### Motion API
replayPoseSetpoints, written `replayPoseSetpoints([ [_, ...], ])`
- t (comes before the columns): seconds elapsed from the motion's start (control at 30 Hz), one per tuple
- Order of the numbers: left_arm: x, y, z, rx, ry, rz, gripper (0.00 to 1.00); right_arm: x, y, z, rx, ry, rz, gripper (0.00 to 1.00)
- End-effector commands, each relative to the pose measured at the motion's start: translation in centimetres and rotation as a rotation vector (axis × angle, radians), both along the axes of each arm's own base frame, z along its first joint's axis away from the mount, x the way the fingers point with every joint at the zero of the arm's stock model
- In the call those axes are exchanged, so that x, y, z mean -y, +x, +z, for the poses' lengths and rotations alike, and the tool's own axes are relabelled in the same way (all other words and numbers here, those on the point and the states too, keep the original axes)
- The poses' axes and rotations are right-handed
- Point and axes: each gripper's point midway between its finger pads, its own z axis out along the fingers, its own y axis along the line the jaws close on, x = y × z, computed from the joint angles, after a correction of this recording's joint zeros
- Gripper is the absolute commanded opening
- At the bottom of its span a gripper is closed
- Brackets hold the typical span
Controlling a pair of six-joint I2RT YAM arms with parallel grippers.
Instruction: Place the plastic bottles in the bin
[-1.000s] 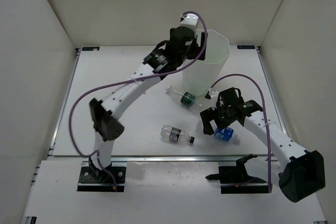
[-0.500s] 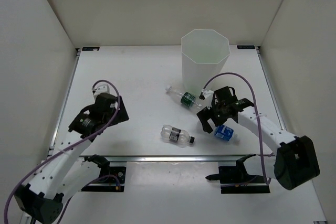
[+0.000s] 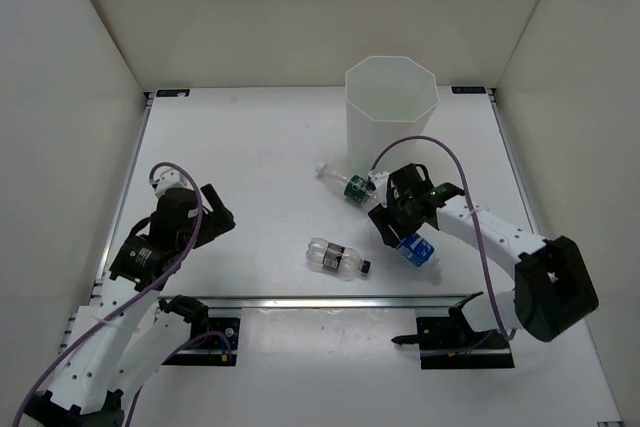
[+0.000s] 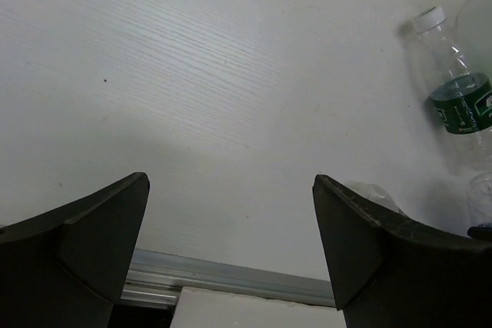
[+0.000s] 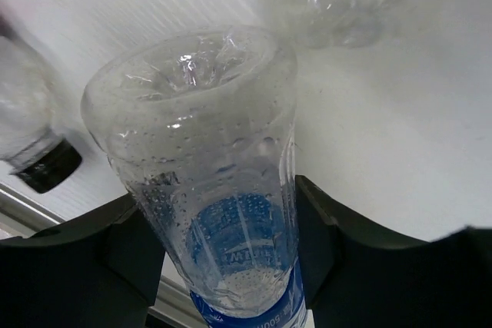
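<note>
The left gripper (image 3: 213,219), drawn back toward its base since half a second ago, is hanging spread and empty. Three bottles are showing from above: the dark bottle (image 3: 338,258) lying nearest, the blue bottle (image 3: 414,250) being clenched by the right gripper (image 3: 398,234) (now shifted left), and the green-label bottle (image 3: 351,187) lying near the one bin (image 3: 391,117). Only the right wrist view is showing fingers (image 5: 115,243) pressing the blue bottle's sides.

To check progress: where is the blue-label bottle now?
In the top view, the blue-label bottle is right of centre, clamped in the right gripper, on the near side of the bin.
</note>
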Motion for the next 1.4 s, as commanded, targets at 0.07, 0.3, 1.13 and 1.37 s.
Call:
replayPoseSetpoints([
  [0.07,1.3,1.0,0.3,0.025,-0.043,-0.036,0.98,-2.8,3.0,9.3,0.338,0.105,0.011,0.10],
  [0.3,2.4,2.1,0.2,0.020,-0.037,-0.080,0.99,-8.5,5.1,29.4,0.839,0.473,0.141,0.15],
  [1.13,4.4,2.2,-1.1,-0.039,-0.077,-0.135,0.98,-2.1,21.3,42.3,1.206,0.752,-0.072,0.99],
  [1.37,7.3,1.8,-1.7,-0.079,-0.113,-0.248,0.99,-1.7,17.3,41.6,1.177,0.658,-0.124,0.99],
])
